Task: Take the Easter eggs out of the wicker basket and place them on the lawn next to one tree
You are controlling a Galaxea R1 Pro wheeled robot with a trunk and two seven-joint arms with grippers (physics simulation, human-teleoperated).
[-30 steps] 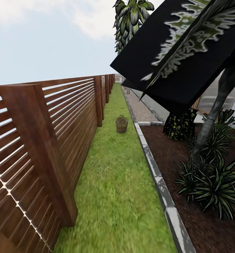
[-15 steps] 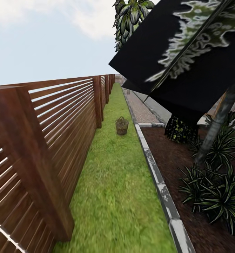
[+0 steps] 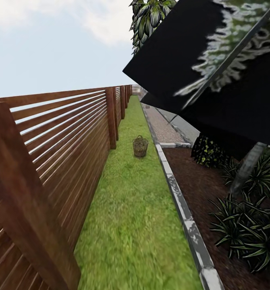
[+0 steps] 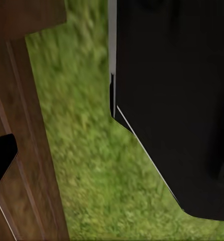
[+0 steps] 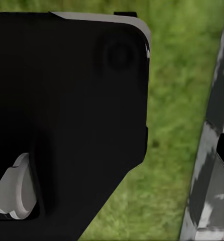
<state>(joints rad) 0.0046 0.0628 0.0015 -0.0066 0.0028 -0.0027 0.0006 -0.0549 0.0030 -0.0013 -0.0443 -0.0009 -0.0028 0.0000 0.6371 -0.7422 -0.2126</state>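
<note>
1. Step: approach leg, nothing picked yet. Both pincers' states: can't tell, wrist views give only black robot body over grass.
2. Nearest: fence (image 3: 50, 161) on the left, brown horizontal slats, thick square posts.
3. Lawn (image 3: 131, 225): narrow flat strip of short grass, between the fence and a mottled grey stone kerb (image 3: 183, 217).
4. Right of the kerb: dark mulch, spiky shrubs, one grey trunk (image 3: 248, 167), leaning.
5. Basket (image 3: 140, 146): far ahead on the lawn, round open weave, thin arched handle. Eggs too small to see.
6. Next: drive straight up the strip, stop within arm's reach of the basket.
</note>
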